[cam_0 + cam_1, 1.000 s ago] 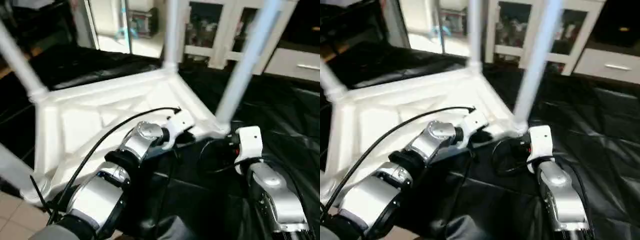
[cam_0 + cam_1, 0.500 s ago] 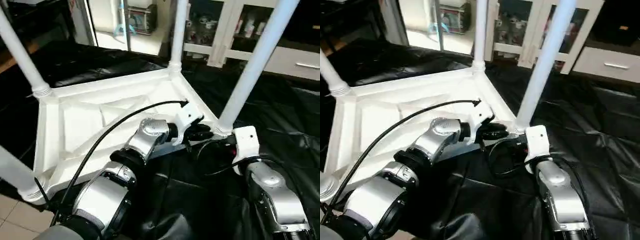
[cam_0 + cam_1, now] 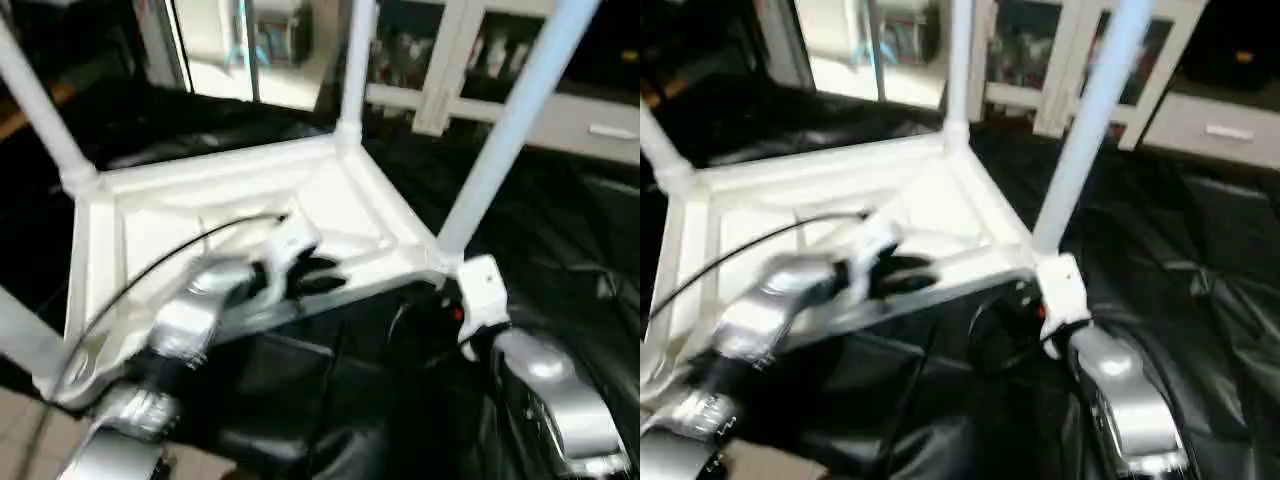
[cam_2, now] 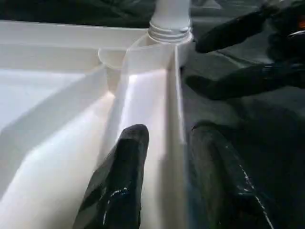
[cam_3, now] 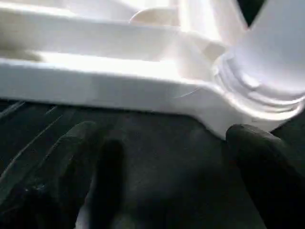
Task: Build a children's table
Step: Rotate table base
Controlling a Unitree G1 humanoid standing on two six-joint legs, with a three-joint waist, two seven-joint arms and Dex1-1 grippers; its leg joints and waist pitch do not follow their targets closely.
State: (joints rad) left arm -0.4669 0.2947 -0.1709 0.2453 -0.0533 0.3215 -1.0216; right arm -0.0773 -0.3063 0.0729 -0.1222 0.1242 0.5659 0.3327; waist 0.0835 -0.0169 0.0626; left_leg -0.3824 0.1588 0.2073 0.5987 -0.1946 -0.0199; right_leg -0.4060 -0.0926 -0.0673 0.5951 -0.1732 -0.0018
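My left gripper (image 4: pixel 164 167), part-open, straddles the upturned children's table (image 3: pixel 180 215) rim beside its near-right leg (image 3: pixel 500 140); right gripper (image 5: pixel 162 171) gapes wide nearby; all legs appear seated, so flipping needs firm rim grips.

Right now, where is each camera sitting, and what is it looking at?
Head eyes: on the head, looking down over both silver forearms at the upside-down table top with legs standing up.
Left wrist: along the left gripper, its fingers either side of the table's rim.
Right wrist: along the open right gripper, facing a corner socket.
Shared: the wrist views show that same corner.
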